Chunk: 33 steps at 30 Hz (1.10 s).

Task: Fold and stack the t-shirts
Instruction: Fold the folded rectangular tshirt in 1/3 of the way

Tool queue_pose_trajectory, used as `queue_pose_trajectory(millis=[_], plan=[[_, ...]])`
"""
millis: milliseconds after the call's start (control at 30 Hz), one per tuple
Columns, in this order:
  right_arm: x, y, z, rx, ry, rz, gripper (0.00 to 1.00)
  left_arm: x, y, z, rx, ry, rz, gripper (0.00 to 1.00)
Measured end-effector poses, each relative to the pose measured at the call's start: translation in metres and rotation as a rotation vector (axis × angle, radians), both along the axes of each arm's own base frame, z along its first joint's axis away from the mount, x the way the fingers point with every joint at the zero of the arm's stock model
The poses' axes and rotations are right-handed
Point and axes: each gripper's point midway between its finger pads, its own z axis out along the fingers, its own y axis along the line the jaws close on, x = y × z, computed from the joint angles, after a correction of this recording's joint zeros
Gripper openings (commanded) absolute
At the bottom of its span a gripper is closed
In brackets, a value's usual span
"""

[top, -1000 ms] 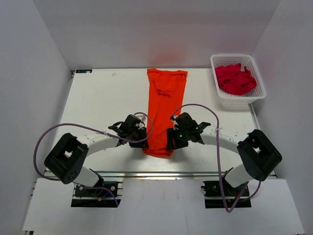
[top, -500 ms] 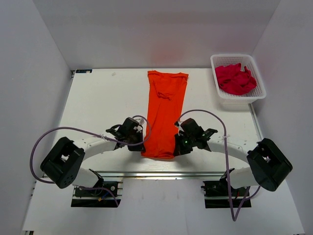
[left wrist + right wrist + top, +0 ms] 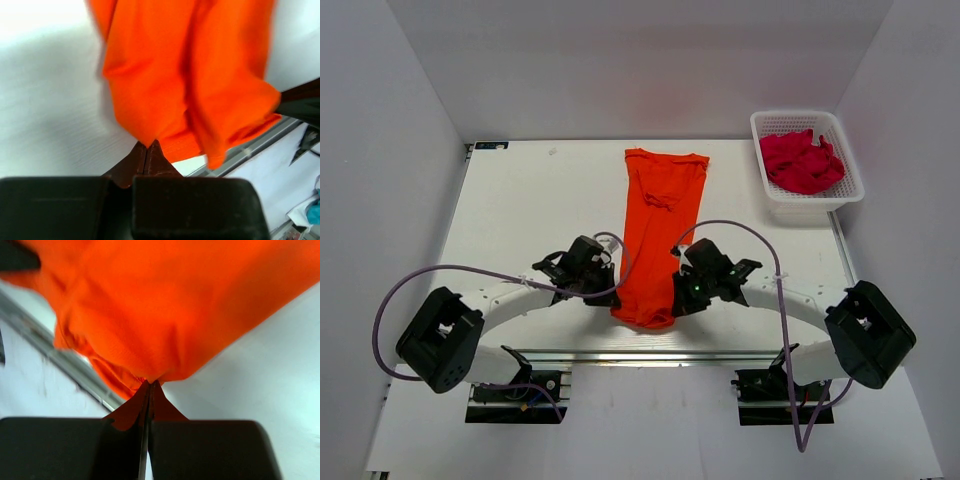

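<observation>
Orange t-shirt (image 3: 657, 230) lies as a long narrow strip down the middle of the white table (image 3: 530, 200), creased at its far end and bunched at its near end. At the near end the left gripper (image 3: 148, 150) pinches the left corner and the right gripper (image 3: 149, 387) the right corner, fingers closed tight on the cloth. Well right of the shirt's far end, a white basket (image 3: 842, 196) holds crumpled red clothes (image 3: 800, 162). Left of the far end sits a small dark label (image 3: 491, 146), its writing too small to read.
</observation>
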Motion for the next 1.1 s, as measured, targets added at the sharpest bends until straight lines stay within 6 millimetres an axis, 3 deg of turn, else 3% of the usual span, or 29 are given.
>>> queue_pose_trajectory(millis=[100, 300, 367, 467, 667, 867, 967, 1100], plan=[[0.024, 0.005, 0.016, -0.015, -0.079, -0.043, 0.00, 0.017, -0.010, 0.021, -0.018, -0.054, -0.003, 0.00], [0.078, 0.006, 0.048, -0.032, -0.227, -0.152, 0.00, 0.082, -0.036, 0.085, -0.055, -0.224, 0.062, 0.00], [0.095, 0.003, 0.056, -0.051, -0.267, -0.184, 0.00, 0.102, -0.041, 0.094, -0.042, -0.254, 0.090, 0.00], [0.123, -0.001, 0.067, -0.082, -0.322, -0.226, 0.00, 0.131, -0.045, 0.093, 0.003, -0.261, 0.133, 0.00], [0.180, -0.007, 0.079, -0.141, -0.392, -0.290, 0.00, 0.176, -0.044, 0.073, 0.087, -0.222, 0.193, 0.00], [0.227, -0.017, 0.088, -0.172, -0.437, -0.337, 0.00, 0.228, -0.050, 0.090, 0.072, -0.266, 0.218, 0.00], [0.244, -0.022, 0.091, -0.179, -0.447, -0.349, 0.00, 0.249, -0.053, 0.095, 0.057, -0.281, 0.219, 0.00], [0.266, -0.026, 0.087, -0.182, -0.441, -0.359, 0.00, 0.263, -0.051, 0.081, 0.063, -0.260, 0.214, 0.02]])
